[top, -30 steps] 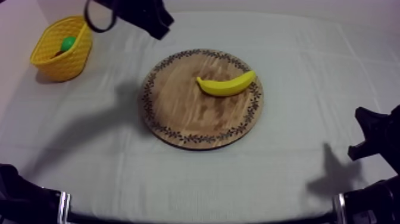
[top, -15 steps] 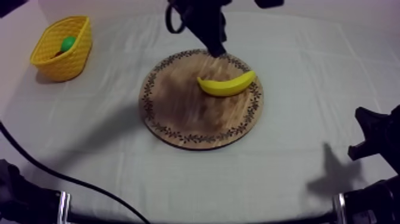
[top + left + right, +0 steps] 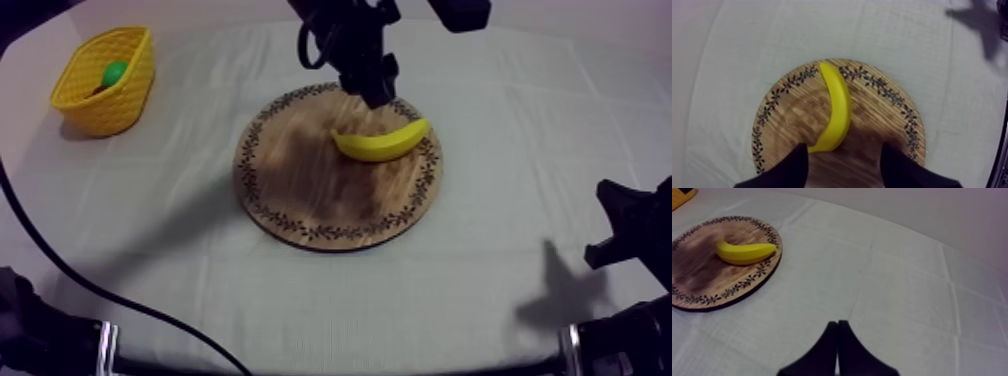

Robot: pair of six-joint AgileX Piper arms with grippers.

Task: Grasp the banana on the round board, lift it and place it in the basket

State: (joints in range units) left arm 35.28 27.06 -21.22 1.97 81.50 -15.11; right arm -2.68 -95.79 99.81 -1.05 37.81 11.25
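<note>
Yellow basket (image 3: 95, 90) sits at the table's 10 o'clock, well apart from everything else. A small green fruit (image 3: 115, 73) lies inside it; I cannot tell its kind. Grey-white cloth (image 3: 500, 290) covers the table, creased into squares.

Centre: a round wooden board (image 3: 290, 190) with a leaf pattern round the rim lies flat on the cloth. The banana (image 3: 380, 143) lies on the board's 1–2 o'clock sector. One tip reaches the patterned rim at about 2 o'clock, and the belly bows toward the board's middle. It is not in the basket.

The left gripper (image 3: 373, 92) hangs over the board's rim at roughly 12–1 o'clock, just beyond the banana, its arm coming in from the far edge. In its wrist view the two black fingers (image 3: 797, 167) stand wide apart with nothing clasped. The banana's near end sits in the gap between them, above the board.

Right side: the right gripper (image 3: 625, 225) sits low at the table's 4 o'clock, well apart from the board. In its wrist view the fingers lie pressed together in a narrow wedge, holding nothing, over bare cloth. Board and banana are off at its 10 o'clock.
</note>
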